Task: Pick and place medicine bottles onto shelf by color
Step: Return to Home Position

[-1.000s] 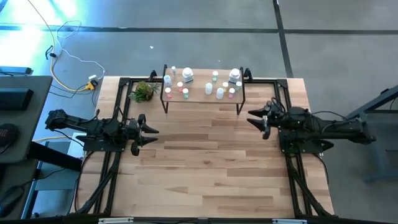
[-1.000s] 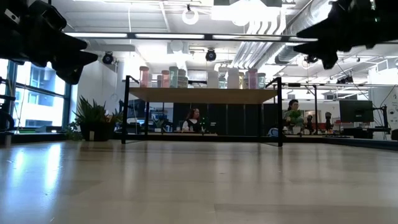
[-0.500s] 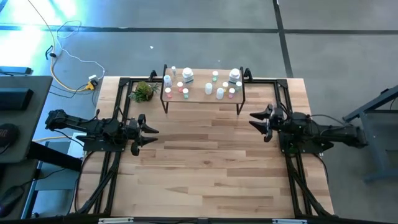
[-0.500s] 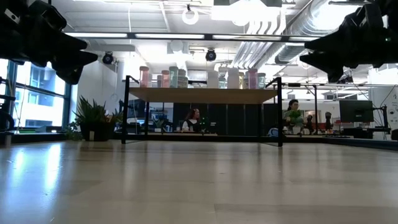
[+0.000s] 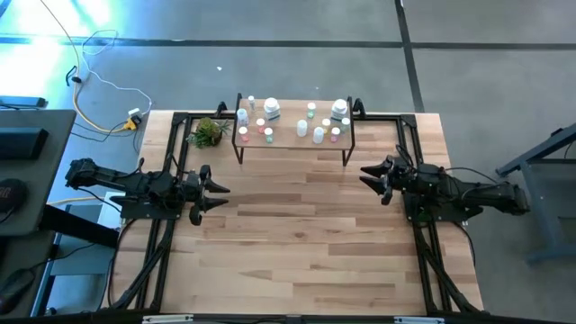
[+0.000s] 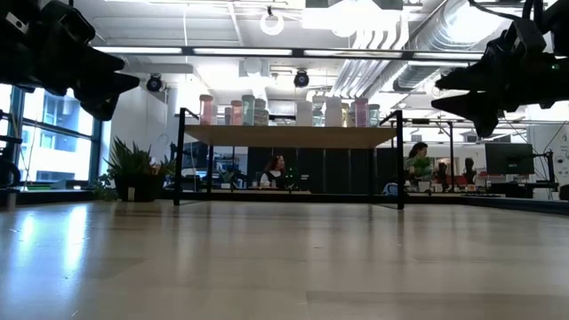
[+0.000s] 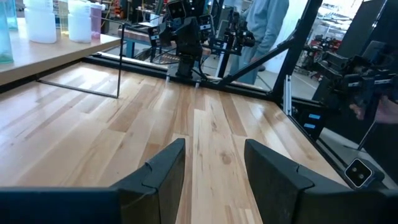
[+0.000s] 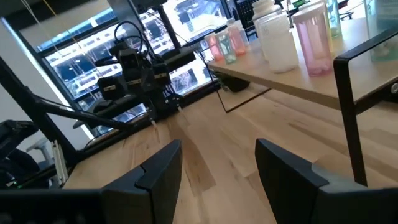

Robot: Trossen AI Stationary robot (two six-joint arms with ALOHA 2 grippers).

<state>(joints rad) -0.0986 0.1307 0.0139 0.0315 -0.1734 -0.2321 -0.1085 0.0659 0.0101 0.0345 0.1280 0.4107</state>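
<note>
The shelf [image 5: 292, 135] stands on thin black legs at the table's far middle. Several small white, pink and green medicine bottles [image 5: 301, 129] stand upright on its wooden top [image 6: 289, 135]. In the right wrist view a white bottle [image 8: 277, 38] and a pink one [image 8: 311, 37] stand close together at one end. My left gripper [image 5: 216, 191] hovers open over the table's left side, pointing level, with nothing between its fingers [image 7: 214, 171]. My right gripper [image 5: 367, 177] hovers open over the right side, near the shelf's right leg, and also holds nothing [image 8: 217, 168].
A small green potted plant [image 5: 209, 131] stands at the far left beside the shelf. Black frame rails [image 5: 171, 162] run along the table's left, right and far sides. Bare wooden tabletop [image 5: 297, 234] lies between the arms. People sit in the room beyond [image 6: 276, 169].
My right gripper has come down toward the table and rolled a little about its own pointing line, staying open. The left arm and the bottles have kept still.
</note>
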